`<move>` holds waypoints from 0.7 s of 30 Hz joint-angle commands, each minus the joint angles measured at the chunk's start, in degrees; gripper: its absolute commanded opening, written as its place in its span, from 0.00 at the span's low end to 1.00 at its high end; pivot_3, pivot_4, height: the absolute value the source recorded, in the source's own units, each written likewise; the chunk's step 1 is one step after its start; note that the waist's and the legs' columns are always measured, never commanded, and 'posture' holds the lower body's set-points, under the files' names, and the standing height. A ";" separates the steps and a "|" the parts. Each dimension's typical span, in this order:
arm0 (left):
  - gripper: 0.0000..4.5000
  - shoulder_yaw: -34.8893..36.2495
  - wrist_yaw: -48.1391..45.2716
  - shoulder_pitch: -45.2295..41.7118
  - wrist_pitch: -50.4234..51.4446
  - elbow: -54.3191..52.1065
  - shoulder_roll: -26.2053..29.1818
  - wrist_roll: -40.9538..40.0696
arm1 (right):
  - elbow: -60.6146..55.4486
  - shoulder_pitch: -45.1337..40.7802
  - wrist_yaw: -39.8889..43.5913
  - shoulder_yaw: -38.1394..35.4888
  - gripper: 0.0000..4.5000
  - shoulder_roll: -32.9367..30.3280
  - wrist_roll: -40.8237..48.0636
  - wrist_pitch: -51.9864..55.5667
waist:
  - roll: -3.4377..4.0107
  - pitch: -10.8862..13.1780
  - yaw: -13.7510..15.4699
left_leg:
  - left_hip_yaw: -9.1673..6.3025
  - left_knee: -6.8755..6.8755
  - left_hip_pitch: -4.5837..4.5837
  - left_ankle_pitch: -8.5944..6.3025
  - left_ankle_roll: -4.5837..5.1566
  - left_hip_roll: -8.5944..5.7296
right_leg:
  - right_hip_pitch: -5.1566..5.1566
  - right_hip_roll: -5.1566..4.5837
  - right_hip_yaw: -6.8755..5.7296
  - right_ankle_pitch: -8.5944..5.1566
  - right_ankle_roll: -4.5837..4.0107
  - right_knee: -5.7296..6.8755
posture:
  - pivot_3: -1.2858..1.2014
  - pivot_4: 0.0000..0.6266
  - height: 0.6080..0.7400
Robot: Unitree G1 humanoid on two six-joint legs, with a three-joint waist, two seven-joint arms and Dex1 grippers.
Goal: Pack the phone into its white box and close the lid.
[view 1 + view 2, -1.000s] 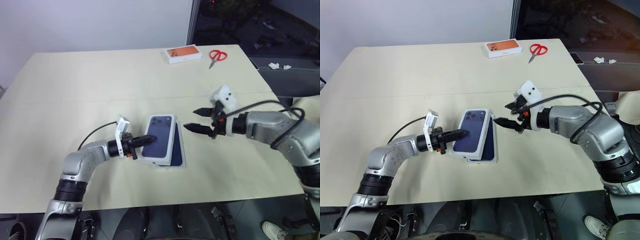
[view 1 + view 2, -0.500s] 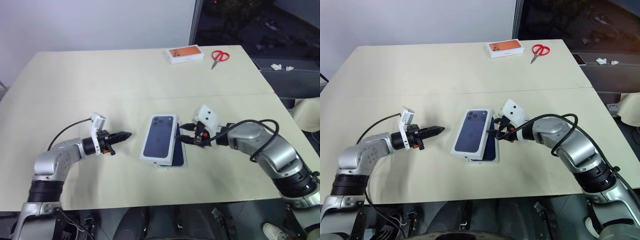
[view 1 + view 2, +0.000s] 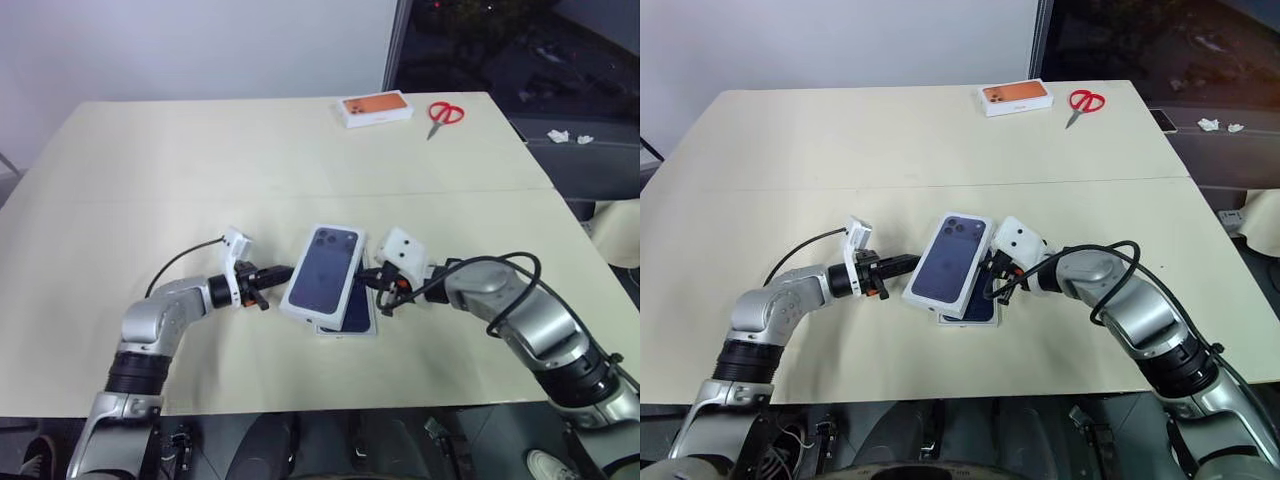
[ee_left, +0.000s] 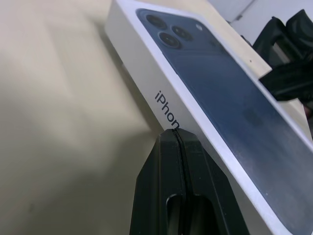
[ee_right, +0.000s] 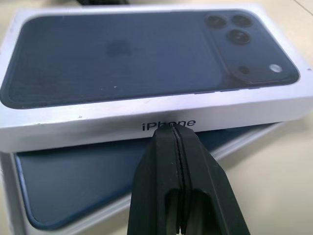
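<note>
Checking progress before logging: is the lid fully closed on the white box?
No. The lid lies askew over the white box, leaving the phone partly uncovered.

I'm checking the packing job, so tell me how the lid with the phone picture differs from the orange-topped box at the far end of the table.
The lid shows a dark-blue phone picture; the orange-topped box has an orange top. The lid lies askew over the white box holding the phone, while the orange-topped box sits closed and squared. The shut left gripper and right gripper flank the lid; the orange-topped box sits alone beside scissors. Both are white-sided rectangles.
</note>
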 commanded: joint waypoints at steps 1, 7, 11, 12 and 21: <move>0.00 -0.08 -1.20 -0.66 2.65 -5.07 0.25 -2.91 | -3.39 -0.62 0.55 -2.61 0.01 1.19 1.31 0.94 | 0.00 0.00 -0.03 | 0.00 0.00 0.00 0.00 0.00 0.00 | -0.01 0.00 0.00 0.00 0.00 0.00 | 0.52 0.24 1.00; 0.00 -1.93 -2.34 0.03 8.68 -12.14 1.71 -5.56 | -4.98 -2.43 2.88 -9.24 0.01 0.37 6.27 6.80 | 0.00 0.00 0.14 | -0.01 0.01 0.00 0.00 -0.01 0.00 | 0.00 0.01 0.00 0.00 0.00 0.02 | 0.52 0.24 1.00; 0.00 -3.05 -2.52 1.06 7.86 -11.69 2.24 -3.96 | -6.62 -0.77 4.96 -9.56 0.01 -2.47 6.19 7.95 | 0.00 0.00 0.13 | -0.01 -0.01 0.00 0.00 0.00 -0.01 | 0.02 0.01 0.00 0.00 0.00 -0.01 | 0.52 0.24 1.00; 0.00 -3.27 -2.50 1.20 7.28 -11.45 2.36 -3.48 | -7.06 -0.42 5.01 -9.80 0.01 -2.55 6.45 8.38 | 0.00 0.00 0.06 | -0.01 -0.01 0.00 0.00 0.00 -0.01 | 0.02 0.01 -0.01 0.00 0.00 -0.02 | 0.52 0.24 1.00; 0.00 -2.50 -2.11 1.98 7.50 -9.93 1.87 -3.92 | -10.53 4.77 2.52 -10.31 0.01 -2.51 5.22 8.95 | 0.00 0.00 0.11 | -0.01 0.02 0.00 0.00 0.00 0.00 | 0.02 0.00 -0.01 0.00 0.00 0.00 | 0.52 0.24 1.00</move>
